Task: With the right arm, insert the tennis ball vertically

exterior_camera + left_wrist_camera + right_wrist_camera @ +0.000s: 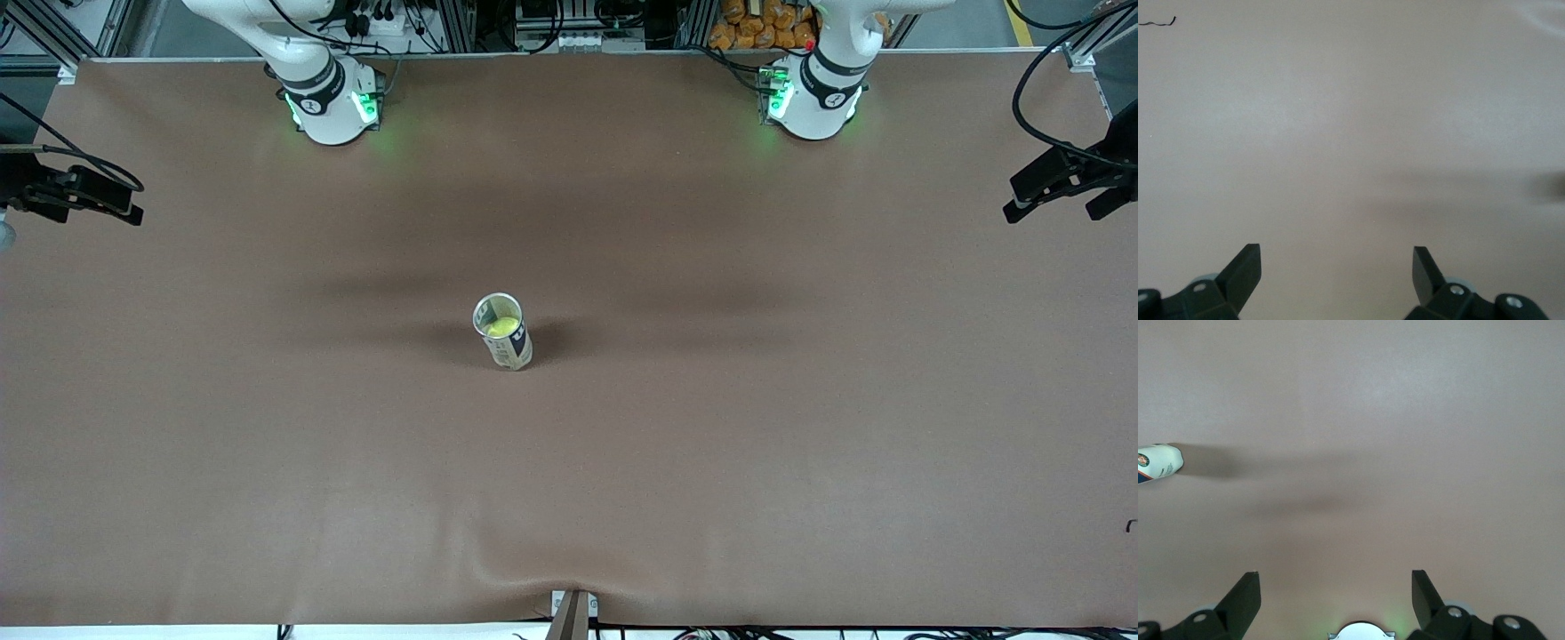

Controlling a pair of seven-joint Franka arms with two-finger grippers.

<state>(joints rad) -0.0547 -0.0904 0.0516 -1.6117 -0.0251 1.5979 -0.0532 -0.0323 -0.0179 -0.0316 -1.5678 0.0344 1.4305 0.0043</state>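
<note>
both grippers [1337, 267] [1336, 590] hover spread over table [800, 400] (empty-handed).

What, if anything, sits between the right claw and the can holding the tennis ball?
Nothing visible. The right claw hangs open over bare table. The can stands upright mid-table, the tennis ball already inside, with nothing around it.
</note>
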